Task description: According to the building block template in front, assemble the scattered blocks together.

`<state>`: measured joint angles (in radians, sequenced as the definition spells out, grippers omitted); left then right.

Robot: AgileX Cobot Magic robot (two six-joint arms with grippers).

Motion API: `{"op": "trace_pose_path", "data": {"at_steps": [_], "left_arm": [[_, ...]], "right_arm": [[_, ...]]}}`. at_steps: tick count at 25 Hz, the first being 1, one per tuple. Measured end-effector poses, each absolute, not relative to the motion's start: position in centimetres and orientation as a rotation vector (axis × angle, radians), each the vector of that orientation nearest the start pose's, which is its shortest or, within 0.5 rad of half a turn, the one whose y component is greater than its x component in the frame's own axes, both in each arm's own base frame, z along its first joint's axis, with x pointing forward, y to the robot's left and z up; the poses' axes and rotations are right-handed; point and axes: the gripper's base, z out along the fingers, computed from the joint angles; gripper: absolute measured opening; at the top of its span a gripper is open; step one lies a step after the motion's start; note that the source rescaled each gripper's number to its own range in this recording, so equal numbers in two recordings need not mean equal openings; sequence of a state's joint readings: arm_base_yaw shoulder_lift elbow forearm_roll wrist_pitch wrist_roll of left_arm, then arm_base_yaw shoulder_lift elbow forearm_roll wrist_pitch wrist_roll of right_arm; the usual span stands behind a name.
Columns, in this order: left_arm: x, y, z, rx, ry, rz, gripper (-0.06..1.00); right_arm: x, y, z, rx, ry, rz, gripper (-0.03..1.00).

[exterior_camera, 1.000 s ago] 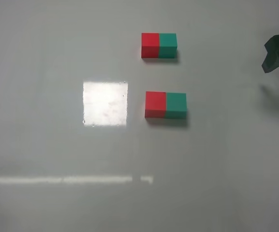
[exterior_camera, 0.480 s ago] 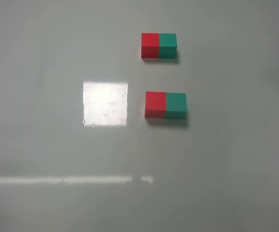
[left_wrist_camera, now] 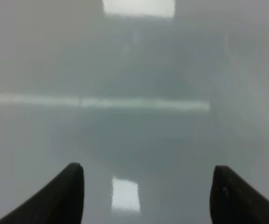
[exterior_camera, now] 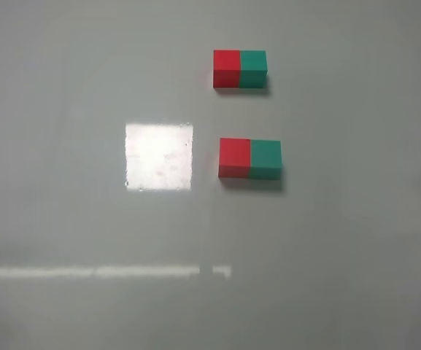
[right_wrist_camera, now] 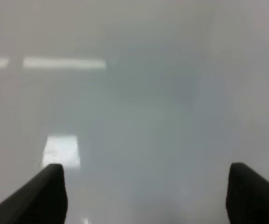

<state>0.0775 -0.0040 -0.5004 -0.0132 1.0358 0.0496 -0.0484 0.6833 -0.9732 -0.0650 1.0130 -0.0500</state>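
Observation:
The building block template (exterior_camera: 240, 68), a small red and teal-green bar, lies at the far middle-right of the grey table. Nearer the front, the red block (exterior_camera: 234, 157) and the teal-green block (exterior_camera: 266, 159) lie side by side and touching, red on the left, in the same order as the template. Neither arm shows in the exterior high view. My left gripper (left_wrist_camera: 146, 175) is open and empty over bare table. My right gripper (right_wrist_camera: 146, 179) is open and empty over bare table. No block shows in either wrist view.
The grey table (exterior_camera: 64, 219) carries a bright square light reflection (exterior_camera: 159, 156) left of the blocks and a thin bright streak (exterior_camera: 93, 272) near the front.
The dark gripper seen at the right edge of the exterior high view a second ago has withdrawn out of view. The blocks have not moved.

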Motion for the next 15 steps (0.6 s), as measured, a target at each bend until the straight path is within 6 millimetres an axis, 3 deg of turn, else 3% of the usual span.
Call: {"op": "trace_pose_path", "data": {"at_steps": [5,11,15], "left_arm": [[-0.4,-0.1,27.9,-0.028,2.015,0.065,0.46],[-0.4,-0.1,27.9,-0.027,2.015,0.066,0.46],[-0.4,-0.1,27.9,-0.027,2.015,0.066,0.46]], "right_arm": [[6.0,-0.8,35.8,0.018,2.128,-0.122,0.83],[2.7,-0.2,31.8,0.013,2.08,-0.067,0.83],[0.9,0.2,30.3,-0.03,2.014,-0.038,0.83]]}}
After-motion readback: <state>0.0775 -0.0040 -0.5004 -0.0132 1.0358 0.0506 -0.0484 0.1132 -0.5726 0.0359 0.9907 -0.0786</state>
